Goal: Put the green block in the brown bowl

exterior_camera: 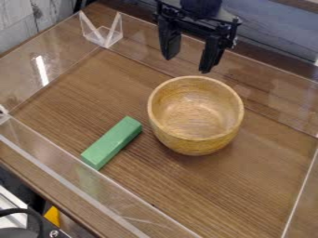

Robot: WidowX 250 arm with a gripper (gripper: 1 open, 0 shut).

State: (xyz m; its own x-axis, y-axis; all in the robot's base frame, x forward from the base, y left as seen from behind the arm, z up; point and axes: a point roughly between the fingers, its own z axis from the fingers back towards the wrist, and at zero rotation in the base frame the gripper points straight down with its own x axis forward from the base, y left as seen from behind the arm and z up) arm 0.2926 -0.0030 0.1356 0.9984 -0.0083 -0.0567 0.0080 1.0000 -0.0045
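Observation:
The green block [112, 141] lies flat on the wooden table, a long bright green bar angled from lower left to upper right. Just to its right stands the brown bowl [196, 113], round, thick-walled and with nothing inside. My gripper [192, 53] hangs above the table behind the bowl's far rim, pointing straight down. Its black fingers [166, 44] stand apart and hold nothing. The block is well clear of the gripper, on the near-left side of the bowl.
Low clear plastic walls [56, 51] fence the wooden table [112, 88] on all sides. A small clear plastic stand [102, 30] sits at the back left corner. Dark cables lie outside the near-left corner.

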